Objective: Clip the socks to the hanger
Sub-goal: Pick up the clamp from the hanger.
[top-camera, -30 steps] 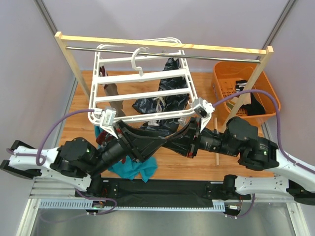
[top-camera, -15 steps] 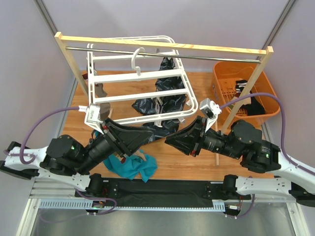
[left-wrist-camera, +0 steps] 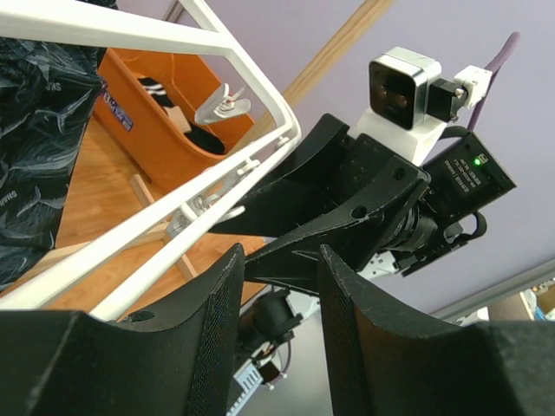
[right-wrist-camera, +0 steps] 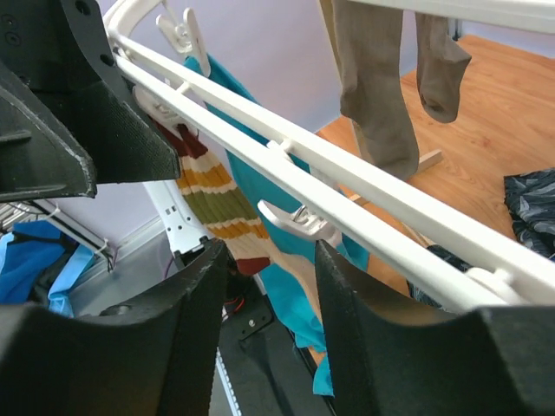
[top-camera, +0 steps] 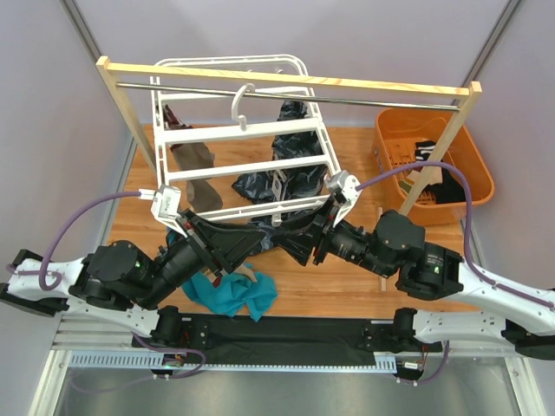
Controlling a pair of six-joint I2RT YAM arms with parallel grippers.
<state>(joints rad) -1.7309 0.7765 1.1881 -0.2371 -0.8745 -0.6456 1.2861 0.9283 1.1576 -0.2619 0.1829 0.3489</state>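
Left gripper [left-wrist-camera: 277, 269]: fingers spread with nothing between them, just under the hanger's near rail and facing the other arm.
Right gripper [right-wrist-camera: 267, 260]: jaws likewise apart and empty, just below that same rail, beside an unused clip [right-wrist-camera: 299, 221].
Hanger [top-camera: 260, 130]: hooked on the metal rail of the wooden rack [top-camera: 286, 80] and tilted, with its near edge above both grippers.
Done: a grey-brown sock [right-wrist-camera: 373, 87] hangs from a crossbar and looks clipped.
Unclear: a striped sock [right-wrist-camera: 217, 204] dangles by the near rail's corner. Its clip is hidden, so I cannot tell whether it is fastened.
Left to do: black socks [top-camera: 429, 169] lie in the orange basket [top-camera: 392, 143].
Progress: probably under halfway, with more socks loose than hung.
Next step: neither gripper holds a sock; the right one closes by the clip at the near rail.
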